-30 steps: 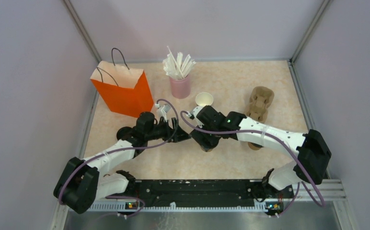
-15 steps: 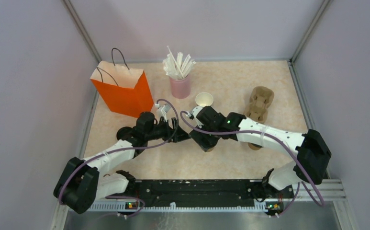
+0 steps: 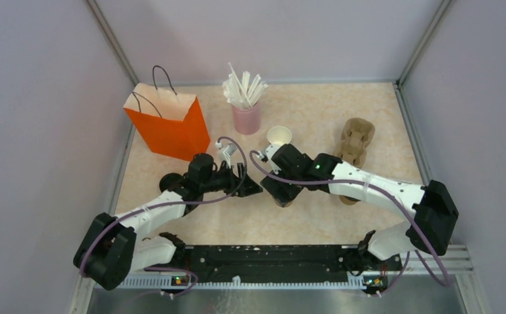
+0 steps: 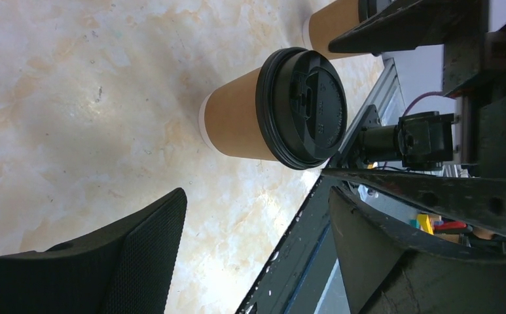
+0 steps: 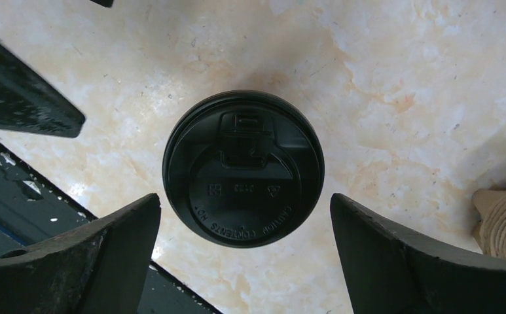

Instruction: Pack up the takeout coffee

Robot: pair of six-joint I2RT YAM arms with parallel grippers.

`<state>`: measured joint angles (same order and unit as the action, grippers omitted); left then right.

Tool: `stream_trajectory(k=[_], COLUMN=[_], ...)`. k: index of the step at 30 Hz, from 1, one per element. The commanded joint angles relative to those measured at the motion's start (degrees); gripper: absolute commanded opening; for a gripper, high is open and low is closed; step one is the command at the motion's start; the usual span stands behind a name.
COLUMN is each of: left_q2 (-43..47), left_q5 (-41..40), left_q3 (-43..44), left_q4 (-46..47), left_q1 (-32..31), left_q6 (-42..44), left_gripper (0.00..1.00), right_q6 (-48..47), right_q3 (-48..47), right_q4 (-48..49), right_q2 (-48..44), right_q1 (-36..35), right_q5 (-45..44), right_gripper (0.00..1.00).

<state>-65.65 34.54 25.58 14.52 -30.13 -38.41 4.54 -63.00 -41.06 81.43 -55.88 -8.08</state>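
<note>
The right gripper [image 5: 245, 204] hangs directly over a lidded coffee cup [image 5: 243, 175] standing upright on the table [image 5: 400, 78], its fingers spread wide on either side and clear of the lid. The left gripper [image 4: 256, 196], likewise released and empty, sits just beside. An unlidded cup [image 3: 279, 135] stands near the pink straw cup [image 3: 246, 119].

The paper bag [image 3: 168, 127] stands near the tabletop's [image 3: 315, 104] far left corner, with the cup of straws [image 3: 246, 118] to its right. An open cup [image 3: 279, 136] sits just before the straws, and the cup carrier [image 3: 356, 140] lies toward the right edge. A lidded cup [image 5: 243, 176] stands mid-tabletop, before the open cup.
</note>
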Motion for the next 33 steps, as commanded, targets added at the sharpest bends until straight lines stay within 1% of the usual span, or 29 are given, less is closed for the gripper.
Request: stream_trajectory(k=[1, 5, 9, 12, 15, 16, 21, 24, 29, 33], left_q2=[-2.28, -4.40, -6.77, -8.10, -9.88, -10.91, -16.29, -18.04, -19.93, -20.65], left_q5=[1.93, 2.35, 1.66, -0.45, -2.75, -2.70, -2.08, -2.46, -2.59, -3.33], left_q3=[1.76, 2.76, 5.46, 7.25, 8.31, 9.03, 13.40, 14.17, 14.45, 14.27], left_q4=[1.91, 3.58, 4.04, 4.35, 5.95, 6.51, 6.86, 8.11, 9.12, 8.78], left_q1=[-0.65, -1.93, -4.27, -5.27, -5.52, -5.56, -6.44, -7.14, -8.22, -8.70], left_q6=[1.03, 0.64, 1.54, 2.47, 2.94, 3.17, 5.57, 6.14, 6.79, 7.42], left_gripper=[0.84, 0.82, 0.81, 0.81, 0.79, 0.79, 0.75, 0.74, 0.71, 0.68], right_q6=[0.59, 3.03, 11.09, 16.62, 20.90, 21.88, 25.14, 26.41, 27.05, 27.18], right_q3=[-2.88, -1.72, 2.72, 7.90, 11.87, 12.94, 16.67, 18.53, 21.83, 23.95], right_q4=[-0.59, 0.97, 4.60, 9.86, 12.88, 13.73, 16.94, 18.88, 21.76, 23.85], right_q2=[-5.09, -7.73, -12.66, -18.45, -22.53, -23.22, -23.89, -23.74, -23.66, -22.85], right_q1=[-0.55, 0.77, 5.63, 10.99, 13.05, 13.46, 14.92, 15.77, 17.82, 18.77], right_q5=[1.40, 3.42, 4.71, 7.70, 7.81, 9.15, 10.93, 10.98, 11.77, 15.06], right_gripper=[0.99, 0.97, 0.86, 0.85, 0.86, 0.86, 0.86, 0.86, 0.86, 0.80])
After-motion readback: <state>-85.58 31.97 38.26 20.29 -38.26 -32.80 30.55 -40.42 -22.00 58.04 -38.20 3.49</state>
